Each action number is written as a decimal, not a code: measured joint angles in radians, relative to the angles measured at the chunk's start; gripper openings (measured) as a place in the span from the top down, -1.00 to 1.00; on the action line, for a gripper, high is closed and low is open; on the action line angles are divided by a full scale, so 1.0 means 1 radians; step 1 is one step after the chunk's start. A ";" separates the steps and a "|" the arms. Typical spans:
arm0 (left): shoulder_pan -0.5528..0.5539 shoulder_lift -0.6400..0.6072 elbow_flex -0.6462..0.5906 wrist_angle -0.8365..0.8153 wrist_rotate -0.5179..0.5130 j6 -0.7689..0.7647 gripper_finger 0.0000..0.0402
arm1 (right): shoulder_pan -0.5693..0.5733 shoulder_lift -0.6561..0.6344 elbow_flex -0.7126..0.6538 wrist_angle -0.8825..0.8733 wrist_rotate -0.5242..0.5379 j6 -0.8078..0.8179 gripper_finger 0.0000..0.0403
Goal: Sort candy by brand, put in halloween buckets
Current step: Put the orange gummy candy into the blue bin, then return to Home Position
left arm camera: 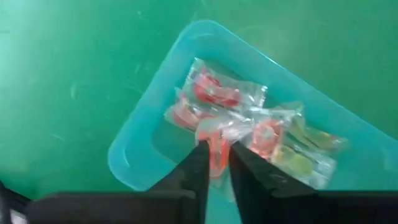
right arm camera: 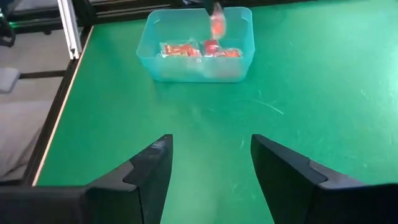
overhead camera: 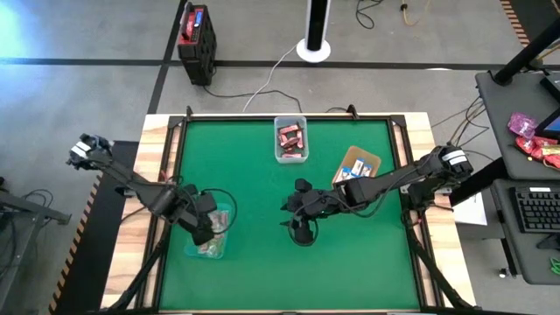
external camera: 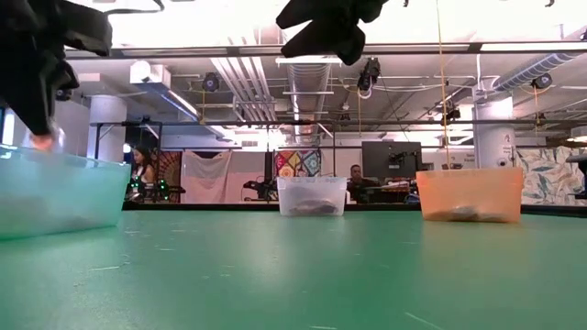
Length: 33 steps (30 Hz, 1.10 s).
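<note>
Over teal tub (left arm camera: 134,146), left end effector (left arm camera: 214,163) pinching red candy (left arm camera: 217,152), right end effector (right arm camera: 211,163) spread wide, empty

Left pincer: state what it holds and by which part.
The left pincer pinches a clear-wrapped red candy by its near end, above the teal tub.

Two dark jointed arms, white-capped outer ends, black wedge-shaped fingers (right arm camera: 149,171)

A green-topped desk (overhead camera: 262,245) with a wooden border; behind it on the grey floor, a black-and-red box (overhead camera: 197,42) and a white round base (overhead camera: 314,48); a keyboard (overhead camera: 535,210) lies at the right edge.
</note>
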State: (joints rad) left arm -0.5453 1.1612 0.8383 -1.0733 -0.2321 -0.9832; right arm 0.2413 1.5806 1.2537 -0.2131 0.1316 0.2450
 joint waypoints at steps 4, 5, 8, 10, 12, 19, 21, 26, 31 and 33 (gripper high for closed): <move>-0.001 0.029 0.000 0.000 -0.024 0.006 0.57 | 0.000 0.000 -0.005 0.014 0.000 -0.056 -0.04; -0.002 0.031 0.000 0.000 -0.024 0.014 0.52 | 0.000 0.000 -0.006 0.018 0.000 -0.079 -0.04; -0.002 0.024 0.000 0.000 -0.024 0.025 0.39 | 0.000 0.000 -0.006 0.024 0.031 -0.131 -0.04; -0.002 0.011 0.000 0.000 -0.023 0.031 0.34 | 0.000 0.000 -0.006 0.025 0.080 -0.116 -0.04; -0.002 -0.001 0.003 -0.001 -0.022 0.046 0.31 | 0.000 0.001 -0.005 0.047 0.104 -0.001 -0.04; -0.020 -0.003 0.047 0.066 -0.047 0.062 0.30 | 0.001 0.002 -0.003 0.104 0.131 0.095 -0.04; -0.067 -0.006 0.025 0.295 -0.222 0.268 0.31 | 0.001 0.005 -0.026 0.173 0.129 0.009 -0.04; -0.093 -0.010 -0.075 1.099 -0.464 1.045 0.31 | -0.057 0.006 -0.142 0.503 -0.141 -0.185 -0.04; 0.101 -0.083 -0.169 1.279 -0.238 1.286 0.31 | -0.137 -0.023 -0.291 0.731 -0.287 -0.259 -0.04; 0.207 -0.135 -0.215 1.287 -0.155 1.250 0.31 | -0.152 -0.053 -0.343 0.770 -0.286 -0.267 -0.04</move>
State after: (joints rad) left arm -0.3386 1.0261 0.6235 0.2138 -0.3867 0.2669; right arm 0.0892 1.5274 0.9109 0.5566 -0.1540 -0.0222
